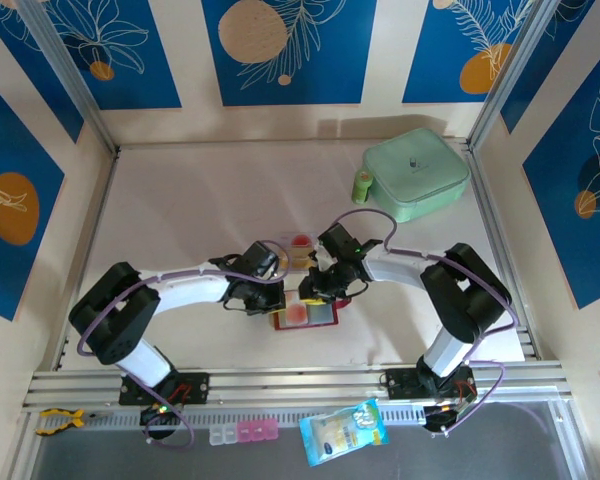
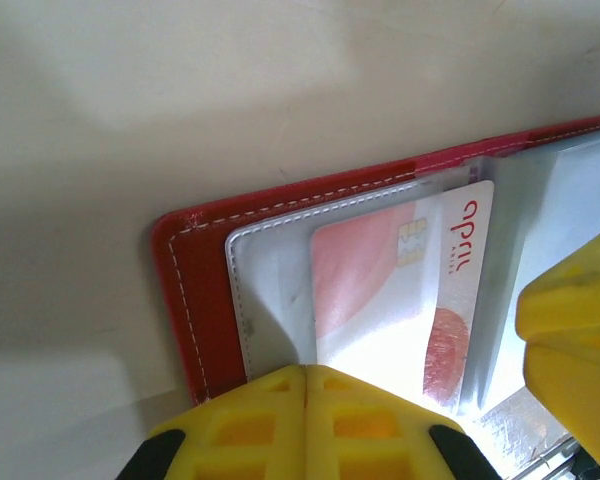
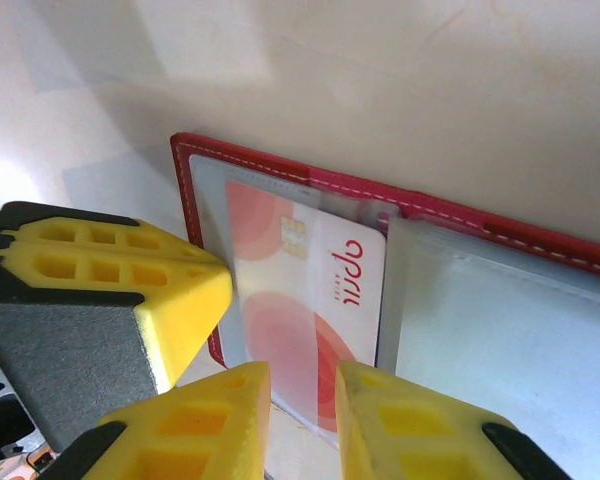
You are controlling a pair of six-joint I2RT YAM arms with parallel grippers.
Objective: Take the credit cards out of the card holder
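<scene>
Card holder [image 2: 195, 300] lies open and flat on the bench [image 1: 180, 200], mid-bench between the two arms and well apart from the mint-green case [image 1: 417, 175] at the far right corner.

Whitish card [image 2: 380, 290], with red-pink marking and chip, sits in the clear pocket [image 2: 270, 290] on the holder's outer half.

Left claw [image 2: 305, 400]: pads pressed together, down at the holder's edge next to that pocket. Cannot tell whether any plastic is pinched between them.

Right claw [image 3: 302, 400]: fingers a little apart, low over the card's near end, which shows flat in the gap. Cannot tell whether they touch it.
</scene>
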